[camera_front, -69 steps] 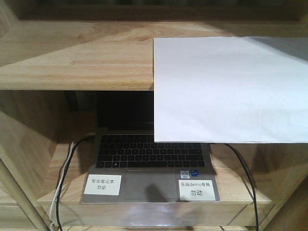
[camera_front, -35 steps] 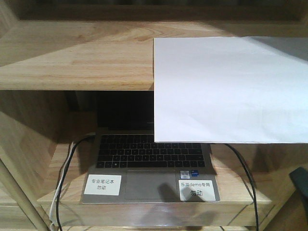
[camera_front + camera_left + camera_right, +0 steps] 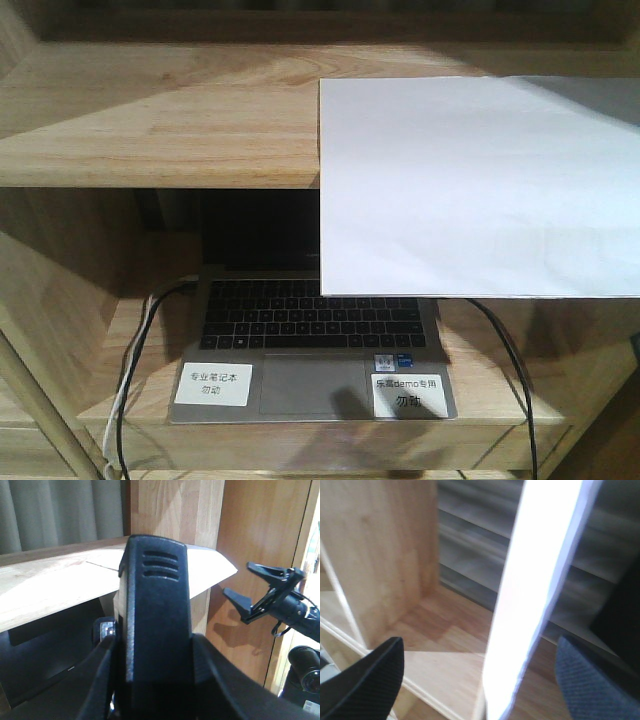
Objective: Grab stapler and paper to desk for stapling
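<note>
The white paper (image 3: 480, 185) lies on the upper shelf board with its front part hanging over the edge. A black stapler (image 3: 157, 605) stands lengthwise between the fingers of my left gripper (image 3: 157, 650), which is shut on it. In the right wrist view the paper (image 3: 530, 595) runs edge-on between the two wide-apart fingers of my right gripper (image 3: 482, 680), touching neither. The left wrist view shows the right gripper (image 3: 262, 592) open just off the paper's corner (image 3: 212, 570). The desk is out of view.
An open laptop (image 3: 310, 345) with two white stickers sits on the lower shelf under the paper. Black and white cables (image 3: 135, 350) hang at its left, another black cable (image 3: 510, 365) at its right. A wooden upright (image 3: 175, 510) and a brown panel (image 3: 260, 525) stand behind.
Half a second ago a dark piece of the right arm showed at the front view's lower right edge; now it has almost left the frame. Paper and laptop have not moved.
</note>
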